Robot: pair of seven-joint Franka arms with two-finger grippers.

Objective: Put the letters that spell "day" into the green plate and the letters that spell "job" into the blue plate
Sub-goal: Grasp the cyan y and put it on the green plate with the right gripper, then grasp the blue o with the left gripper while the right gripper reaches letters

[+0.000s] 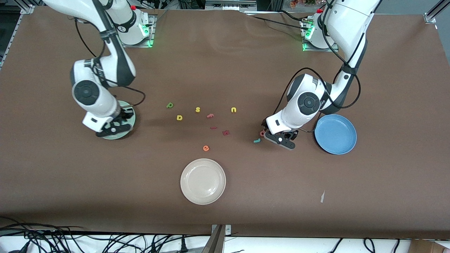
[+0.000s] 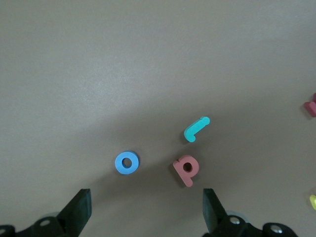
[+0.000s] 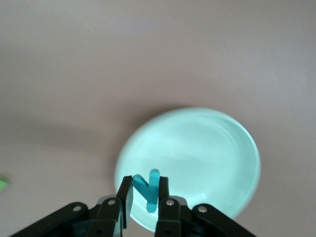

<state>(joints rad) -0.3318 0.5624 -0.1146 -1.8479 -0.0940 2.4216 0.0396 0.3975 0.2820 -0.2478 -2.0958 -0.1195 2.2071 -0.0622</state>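
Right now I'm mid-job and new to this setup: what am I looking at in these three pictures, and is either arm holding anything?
Two white robot arms work at a brown table. The big picture looks down from across it; the other two come from cameras on each wrist. The right hand is shut on a teal y over the green plate. The left hand is open and empty above three letters on the table: a blue o, a pinkish b and a teal j, beside the blue plate. More foam letters lie mid-table, with a cream plate nearer the front camera.
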